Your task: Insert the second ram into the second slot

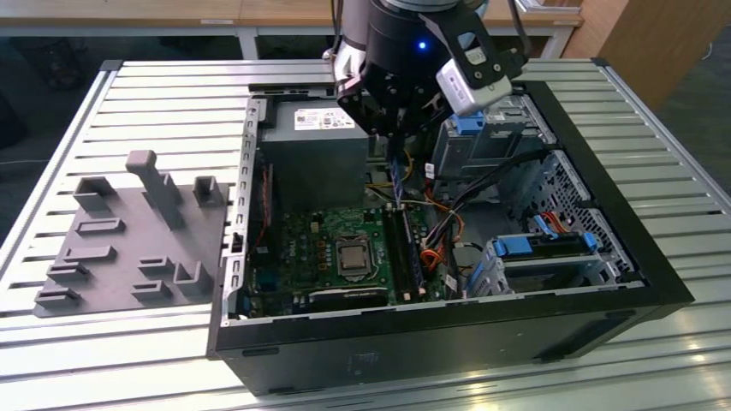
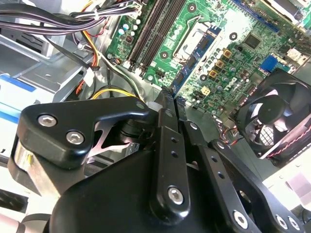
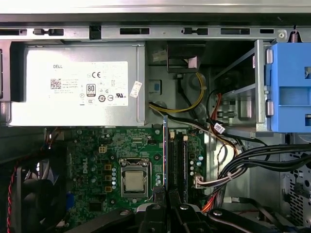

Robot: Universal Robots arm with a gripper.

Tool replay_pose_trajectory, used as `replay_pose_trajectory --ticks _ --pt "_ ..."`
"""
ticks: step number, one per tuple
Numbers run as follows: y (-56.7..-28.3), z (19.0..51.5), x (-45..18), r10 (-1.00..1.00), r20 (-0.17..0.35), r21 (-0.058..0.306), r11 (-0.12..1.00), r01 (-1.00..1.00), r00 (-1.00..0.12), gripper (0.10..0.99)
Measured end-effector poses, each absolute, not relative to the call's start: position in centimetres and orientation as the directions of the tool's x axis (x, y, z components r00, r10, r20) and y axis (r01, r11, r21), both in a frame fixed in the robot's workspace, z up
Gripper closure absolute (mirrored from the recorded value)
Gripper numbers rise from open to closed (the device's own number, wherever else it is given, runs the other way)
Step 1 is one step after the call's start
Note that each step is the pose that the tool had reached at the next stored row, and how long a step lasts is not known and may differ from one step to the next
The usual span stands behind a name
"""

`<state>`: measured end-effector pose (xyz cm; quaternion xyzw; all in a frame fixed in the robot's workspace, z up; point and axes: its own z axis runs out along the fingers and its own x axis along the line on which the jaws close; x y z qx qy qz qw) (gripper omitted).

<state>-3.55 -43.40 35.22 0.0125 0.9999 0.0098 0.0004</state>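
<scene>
Over the open case, the claw is clamped on the ram. In the first wrist view the ram is seen edge-on above the board, parallel to and just beside the slots. Can't tell if it's touching.

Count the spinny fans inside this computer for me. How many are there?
1. A black fan sits beside the green board in the second wrist view. More fans may be hidden, maybe inside the silver power box.
</scene>
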Motion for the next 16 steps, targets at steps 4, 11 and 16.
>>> replay_pose_trajectory --ticks 4,11,16 --pt "-43.40 35.12 -3.55 0.025 0.000 0.020 0.999 0.025 -1.000 0.949" --pt "-43.40 34.96 -3.55 0.025 0.001 0.020 0.999 0.025 -1.000 0.949" --pt "-43.40 34.84 -3.55 0.025 0.001 0.020 0.999 0.025 -1.000 0.949"
